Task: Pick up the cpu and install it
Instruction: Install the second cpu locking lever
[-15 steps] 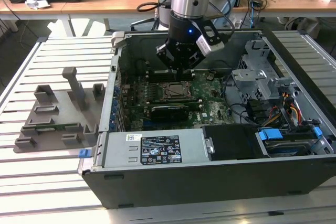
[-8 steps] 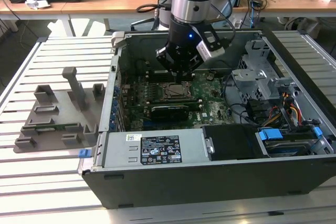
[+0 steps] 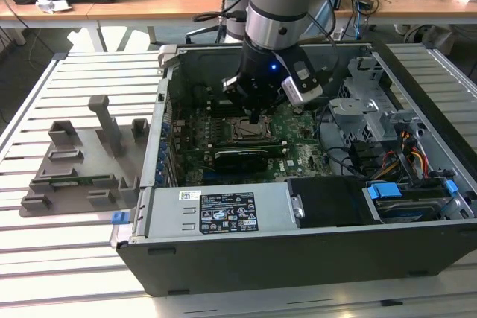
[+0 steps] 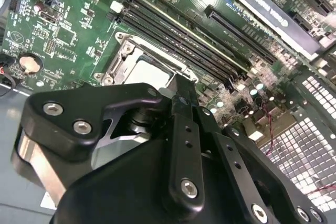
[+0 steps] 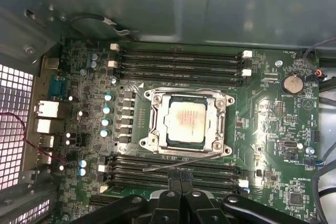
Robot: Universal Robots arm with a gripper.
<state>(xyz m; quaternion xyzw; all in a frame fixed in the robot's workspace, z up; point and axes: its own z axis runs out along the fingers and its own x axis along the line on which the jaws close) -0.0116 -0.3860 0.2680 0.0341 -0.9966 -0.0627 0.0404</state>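
A: How far along is the work judged to be?

B: The cpu (image 5: 187, 120) is seen lying flat inside the socket frame (image 5: 186, 123) on the motherboard (image 5: 273, 129), its silvery top plate facing up. So the placing is judged done. In the second wrist view the same chip (image 4: 148, 75) is partly hidden behind the gripper body, but it is seated in the frame there too.

A: And what is left?

B: Whether the socket is locked down cannot be told for certain. A thin retention lever (image 5: 184, 163) is seen lying loose along one side of the frame, though a load plate is seen down around the chip, so the clamping is judged not yet done.

A: What is made of the fingers?

B: In the first wrist view the gripper (image 5: 179, 179) is shown with its two fingertips pressed together, no gap between them, and nothing is held. The tips are placed just beside the lever, near the edge of the frame; contact cannot be confirmed.

A: And from outside?

B: In the exterior view the gripper (image 3: 255, 115) is lowered into the open computer case (image 3: 313, 258), directly over the socket area.
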